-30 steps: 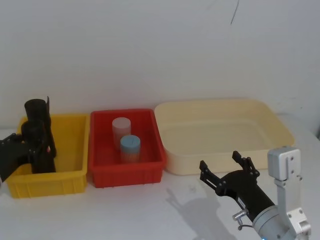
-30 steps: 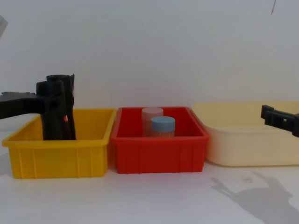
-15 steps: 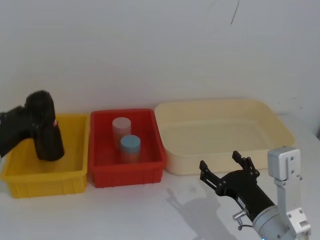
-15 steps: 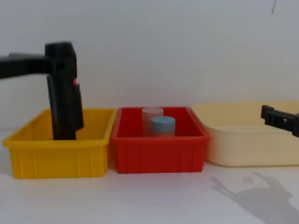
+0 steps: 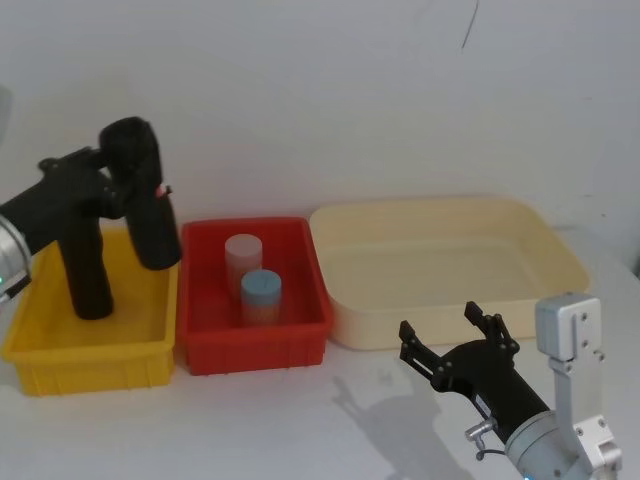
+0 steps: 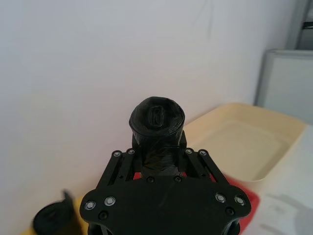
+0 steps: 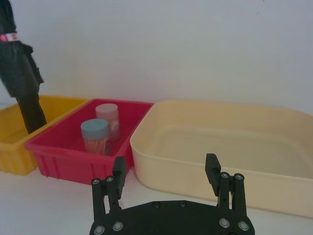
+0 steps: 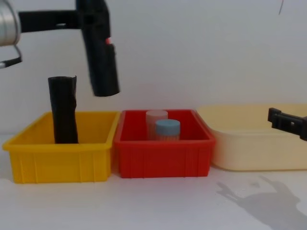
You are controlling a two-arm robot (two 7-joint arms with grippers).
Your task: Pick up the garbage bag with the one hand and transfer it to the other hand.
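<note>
"Looking for the garbage bag (image 5: 148,205): where is it hanging?"

"It is hanging in the air, well above the bins and tilting a little. Its small red mark is showing on the side toward the red bin (image 5: 255,350). As far as I can tell from the head view, its lower end is hovering over the right wall of the yellow bin (image 5: 90,350)."

"Who is holding it?"

"The left claw (image 5: 122,185) is gripping it near the top, clamping on both sides. In the left wrist view the bag's rolled top is sticking up just past the fingers (image 6: 121,165)."

"What is standing in the yellow bin?"

"Another black roll (image 8: 64,112) is standing upright there, apart from the lifted bag."

"What is the right claw (image 5: 437,322) doing?"

"It is hovering low on the right, in front of the cream tray (image 8: 249,153), spreading its fingers wide and holding nothing."

"Is anything sitting in the red bin?"

"Two jars are standing there, a pale one (image 5: 242,255) behind and a blue-lidded one (image 5: 261,292) in front."
</note>
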